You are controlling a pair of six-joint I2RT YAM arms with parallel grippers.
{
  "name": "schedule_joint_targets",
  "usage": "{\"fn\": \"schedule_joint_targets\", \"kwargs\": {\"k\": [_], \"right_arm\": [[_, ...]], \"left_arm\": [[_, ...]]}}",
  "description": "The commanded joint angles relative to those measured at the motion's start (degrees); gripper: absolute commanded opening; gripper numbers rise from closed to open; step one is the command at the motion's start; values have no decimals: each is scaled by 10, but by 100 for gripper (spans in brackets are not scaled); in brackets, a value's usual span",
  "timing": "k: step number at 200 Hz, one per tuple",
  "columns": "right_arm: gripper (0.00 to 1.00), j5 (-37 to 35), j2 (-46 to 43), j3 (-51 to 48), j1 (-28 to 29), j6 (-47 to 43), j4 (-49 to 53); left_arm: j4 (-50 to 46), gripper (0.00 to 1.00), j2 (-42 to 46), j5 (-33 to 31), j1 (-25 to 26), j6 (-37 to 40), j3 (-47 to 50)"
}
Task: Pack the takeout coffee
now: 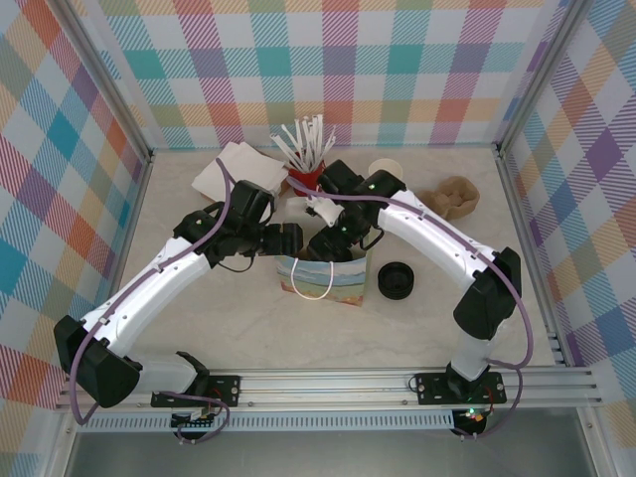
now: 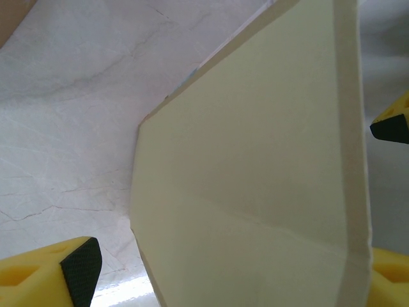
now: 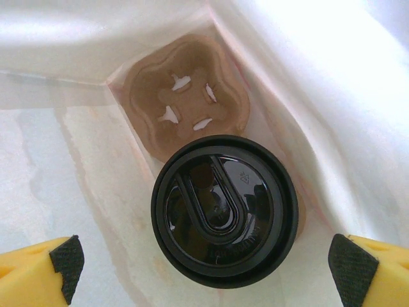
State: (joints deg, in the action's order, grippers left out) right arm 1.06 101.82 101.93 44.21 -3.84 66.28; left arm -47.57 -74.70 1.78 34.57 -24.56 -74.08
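Seen from overhead, both arms meet over a striped paper bag point(image 1: 323, 280) with a white cord handle. It stands upright mid-worktop point(image 1: 298, 338), a stack of black lids point(image 1: 396, 280) just to its right, and the arms cover its mouth. The right wrist view looks straight down inside the bag. There the takeout coffee point(image 3: 223, 211), capped with a glossy black lid, sits at the bottom in one pocket of a brown pulp cup carrier point(image 3: 182, 96), beside the carrier's other pocket. The right pincer point(image 3: 208, 272) hangs above the cup, spread wide and touching nothing. The left wrist view gives a cream paper panel of the bag standing between the fingers of the left pincer point(image 2: 233, 211). That pincer is wide too, with one pad point(image 2: 80, 272) apart from the paper.
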Motion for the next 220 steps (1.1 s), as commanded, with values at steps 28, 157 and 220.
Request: {"fn": "schedule_joint_targets", "kwargs": {"k": [28,157,220], "right_arm": [[100,-5,-19,39,-4,2,28],[99,-24,-28,121,-5,12,65],[93,-27,-34,197,-11,35,93]], "left_arm": [[12,87,15,8,-6,10,-8],[12,100,61,-17,-7,-10,-44],[18,100,101,-46,-7,-18,-50]]}}
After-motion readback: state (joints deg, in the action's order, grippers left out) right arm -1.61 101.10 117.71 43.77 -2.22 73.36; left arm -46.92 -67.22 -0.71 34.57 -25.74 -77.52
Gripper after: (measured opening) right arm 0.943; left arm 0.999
